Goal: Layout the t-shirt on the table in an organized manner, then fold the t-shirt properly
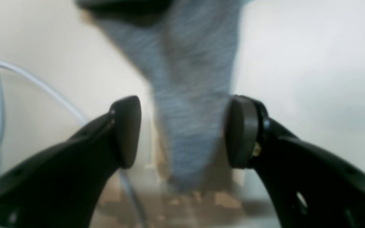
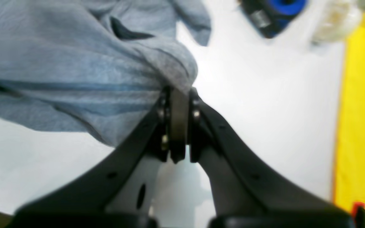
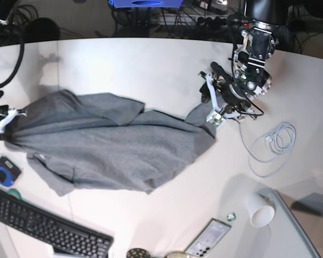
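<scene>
T-shirt (image 3: 113, 148) lies stretched across the middle of the bench (image 3: 151, 64), still bunched and twisted w/ folds, not laid flat yet; long axis runs roughly side to side in base view, from the right gripper (image 3: 2, 121) at that view's left edge to the left gripper (image 3: 218, 110) over toward its right. Bench is white w/ a curved far edge; cloth covers much of its centre, hem side sagging toward the near edge. Right arm: fingers (image 2: 179, 126) closed tight on a gathered bit of grey cloth, seen clearly in right wrist view, fabric bulging out just above the pads. Left arm: fingers (image 1: 127, 129) stand apart, not gripping; in left wrist view a narrow tapering strip of the shirt sits between them, reaching ahead of the pads, no contact that I can make out (pic is blurred). So one end is held, other end is free but right at the open fingers. Judgement: next move turns on the left side closing on that strip, which lies straight ahead along the finger line, then pulling apart along the long axis to tension and flatten. Smaller stuff around: keyboard (image 3: 40, 226) near corner, white cable (image 3: 272, 142) coiled beside left arm, paper cup (image 3: 260, 209), phone (image 3: 207, 238).
</scene>
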Tool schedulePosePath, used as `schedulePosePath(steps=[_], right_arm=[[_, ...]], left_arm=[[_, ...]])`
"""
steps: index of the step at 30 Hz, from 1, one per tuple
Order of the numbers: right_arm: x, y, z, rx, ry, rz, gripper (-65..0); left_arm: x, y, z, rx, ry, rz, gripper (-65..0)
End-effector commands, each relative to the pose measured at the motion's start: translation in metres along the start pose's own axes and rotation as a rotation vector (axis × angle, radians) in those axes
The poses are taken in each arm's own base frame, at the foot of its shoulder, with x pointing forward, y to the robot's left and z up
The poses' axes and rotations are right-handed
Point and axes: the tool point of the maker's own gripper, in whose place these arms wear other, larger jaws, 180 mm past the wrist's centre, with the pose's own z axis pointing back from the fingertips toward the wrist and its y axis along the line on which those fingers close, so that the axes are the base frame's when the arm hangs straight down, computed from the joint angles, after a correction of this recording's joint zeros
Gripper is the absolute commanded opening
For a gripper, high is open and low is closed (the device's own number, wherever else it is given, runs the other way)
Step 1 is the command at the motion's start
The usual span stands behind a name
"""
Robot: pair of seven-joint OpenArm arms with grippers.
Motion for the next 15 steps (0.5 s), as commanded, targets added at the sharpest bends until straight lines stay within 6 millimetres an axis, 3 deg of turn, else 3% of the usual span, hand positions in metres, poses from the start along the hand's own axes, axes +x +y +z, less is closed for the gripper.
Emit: schedulePosePath(steps=[1,9,15], right_arm=[[0.018,-0.006,0.006,-0.01,-0.059,0.018,-64.8],[0.022,-0.011,0.004,-0.02,-0.054,0.027,-64.8],[0.003,-0.019,-0.035,0.023,0.034,-0.088,-64.2]], left_arm=[[0.003,0.011,0.003,0.023,-0.009,-0.018,-26.0],[-0.017,0.065,0.019,0.137,0.019,0.028,-26.0],[-0.004,0.088,0.041,0.213,-0.035,0.038,-26.0]])
